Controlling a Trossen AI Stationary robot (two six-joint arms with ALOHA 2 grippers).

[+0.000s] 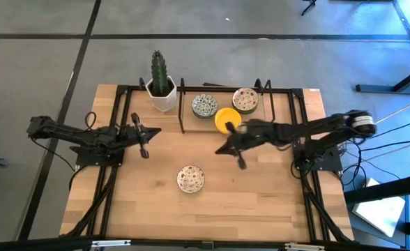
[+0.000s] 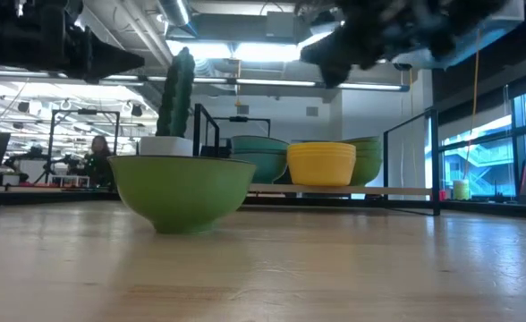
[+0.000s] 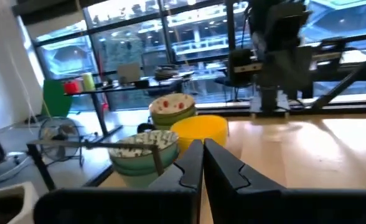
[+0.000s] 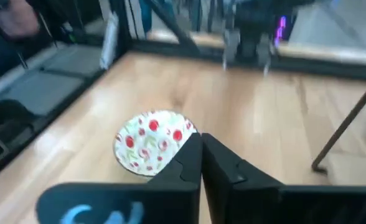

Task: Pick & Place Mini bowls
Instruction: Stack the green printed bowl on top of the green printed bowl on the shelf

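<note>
The mini bowls sit in two places on the desk. One red-speckled bowl (image 1: 190, 178) lies alone near the middle. A blue-green stack (image 1: 204, 106), a yellow stack (image 1: 227, 119) and another speckled stack (image 1: 245, 100) wait by the far edge. The right gripper (image 1: 231, 152) hangs near the yellow stack, clenched on nothing. The left gripper (image 1: 143, 143) waits by the left edge, clenched too.

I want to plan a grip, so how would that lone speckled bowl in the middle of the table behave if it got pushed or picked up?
The speckled bowl looks rigid and smooth, so probably slippery between fingers. It sits upright on a small foot on the bare wooden table, so a push would likely slide it, not tip it. It seems light.
</note>
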